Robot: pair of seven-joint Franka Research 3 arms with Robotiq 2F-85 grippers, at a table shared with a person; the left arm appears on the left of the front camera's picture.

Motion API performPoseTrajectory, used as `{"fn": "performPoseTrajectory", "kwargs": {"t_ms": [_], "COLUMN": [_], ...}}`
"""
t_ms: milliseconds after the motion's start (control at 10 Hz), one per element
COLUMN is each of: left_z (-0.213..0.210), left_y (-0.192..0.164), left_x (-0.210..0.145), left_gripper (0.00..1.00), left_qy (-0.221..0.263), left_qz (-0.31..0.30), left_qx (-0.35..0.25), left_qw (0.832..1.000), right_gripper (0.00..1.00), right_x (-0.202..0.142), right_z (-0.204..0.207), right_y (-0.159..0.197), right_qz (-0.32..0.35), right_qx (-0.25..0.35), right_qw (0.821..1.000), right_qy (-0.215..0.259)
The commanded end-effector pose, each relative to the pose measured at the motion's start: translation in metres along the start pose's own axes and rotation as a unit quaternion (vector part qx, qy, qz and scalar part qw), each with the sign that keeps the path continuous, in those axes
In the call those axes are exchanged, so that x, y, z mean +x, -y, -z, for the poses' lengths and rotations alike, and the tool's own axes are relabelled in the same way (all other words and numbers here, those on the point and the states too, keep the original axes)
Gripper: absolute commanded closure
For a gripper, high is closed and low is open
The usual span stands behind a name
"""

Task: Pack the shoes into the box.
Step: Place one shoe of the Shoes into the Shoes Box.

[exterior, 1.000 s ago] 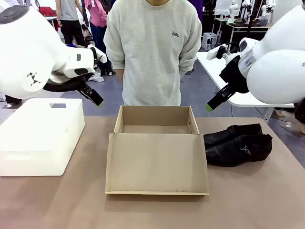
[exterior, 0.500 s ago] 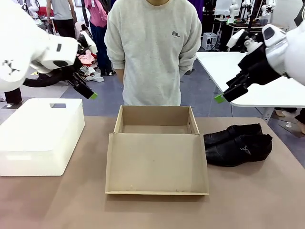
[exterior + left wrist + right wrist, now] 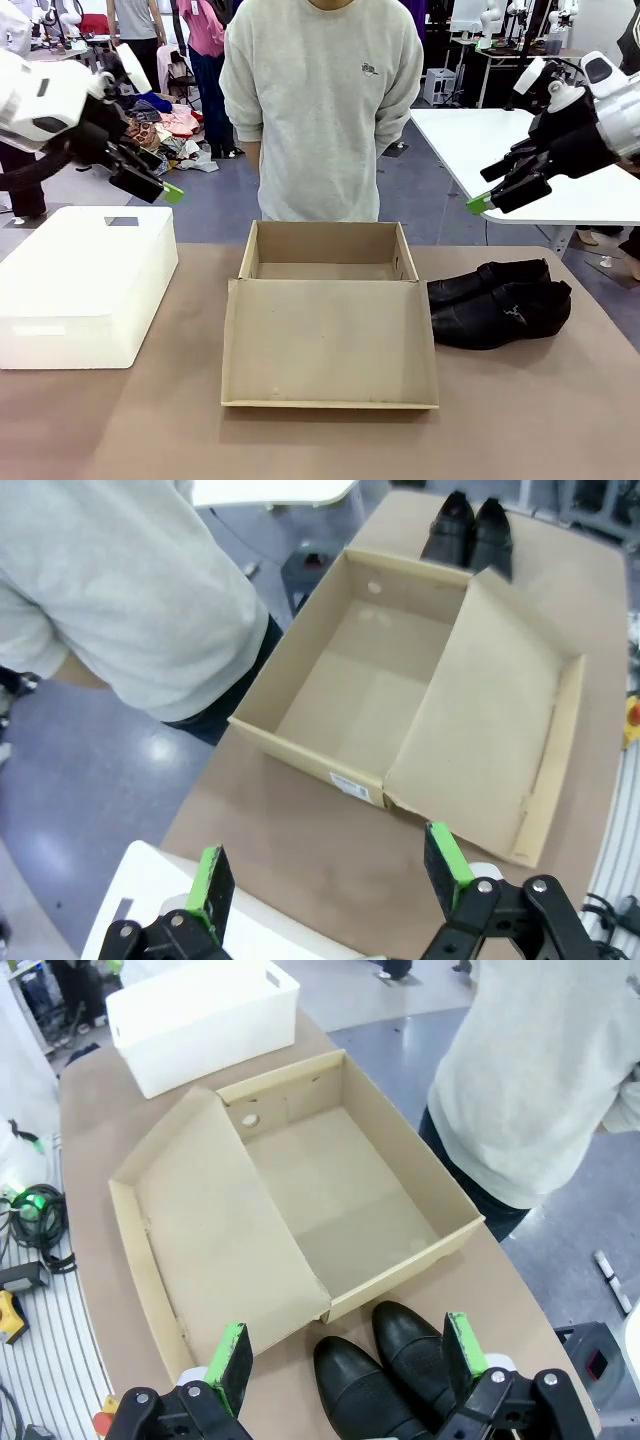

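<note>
At the far left our left gripper [image 3: 160, 188] hangs in the air above the table [image 3: 120, 430], and from its own wrist view the two green-tipped fingers [image 3: 213, 880] stand wide apart with nothing between them. Below it sits a white block [image 3: 85, 275] with rounded corners, resting on the table well apart from the box; we cannot tell whether it is hollow. In the middle we see the box [image 3: 325, 238], a brown cardboard one standing open in front of the person [image 3: 320, 100] at the far edge. Its lid [image 3: 330, 345] is folded down flat toward us on the tabletop, joined to the near wall. Looking down into it from the left wrist, we see bare cardboard floor from wall to wall, and a small white label [image 3: 350, 783] on the outside of one end wall. Just to the right of the box lie the shoes [image 3: 500, 300], glossy black, side by side on the table with their toes pointing at the box's right wall; they lie outside it, and we cannot tell whether the toes touch the cardboard. The right wrist view looks down on both toes right beside the box's corner. Farther right and higher, our right gripper [image 3: 490, 198] hovers above the shoes, its fingers [image 3: 232, 1355] spread wide and holding nothing. Behind it stands a white table [image 3: 470, 140].
</note>
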State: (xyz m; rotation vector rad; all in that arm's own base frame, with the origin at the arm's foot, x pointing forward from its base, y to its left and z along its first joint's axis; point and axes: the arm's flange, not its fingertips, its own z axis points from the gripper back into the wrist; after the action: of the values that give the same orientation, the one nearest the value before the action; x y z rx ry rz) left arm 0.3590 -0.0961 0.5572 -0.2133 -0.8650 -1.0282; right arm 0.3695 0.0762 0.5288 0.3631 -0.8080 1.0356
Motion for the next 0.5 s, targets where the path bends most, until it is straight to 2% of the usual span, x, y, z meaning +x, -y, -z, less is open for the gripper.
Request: {"fn": "performPoseTrajectory", "kwargs": {"t_ms": [0, 100, 300, 400], "left_z": [-0.0016, -0.0023, 0.0008, -0.0034], "left_y": [-0.0056, -0.0075, -0.0092, -0.0080], "left_x": [-0.0144, -0.0169, -0.0166, -0.0127], "left_gripper": [0.00, 0.00, 0.00, 0.00], "left_qy": [0.016, 0.015, -0.022, 0.004], "left_qz": [-0.017, -0.026, -0.042, -0.031], "left_qx": [-0.025, -0.033, -0.012, -0.020], "left_qw": [0.999, 0.999, 0.999, 0.999], "right_gripper": [0.00, 0.00, 0.00, 0.00], "right_x": [-0.0024, -0.0025, -0.0006, -0.0024], "right_z": [0.0062, 0.0076, 0.0082, 0.0067], "right_y": [0.0046, 0.0038, 0.0024, -0.0027], "right_qz": [-0.010, -0.014, -0.005, -0.001], "right_qx": [0.022, 0.024, 0.022, 0.019], "right_qw": [1.000, 1.000, 1.000, 1.000], "right_qy": [0.008, 0.007, 0.001, 0.000]}}
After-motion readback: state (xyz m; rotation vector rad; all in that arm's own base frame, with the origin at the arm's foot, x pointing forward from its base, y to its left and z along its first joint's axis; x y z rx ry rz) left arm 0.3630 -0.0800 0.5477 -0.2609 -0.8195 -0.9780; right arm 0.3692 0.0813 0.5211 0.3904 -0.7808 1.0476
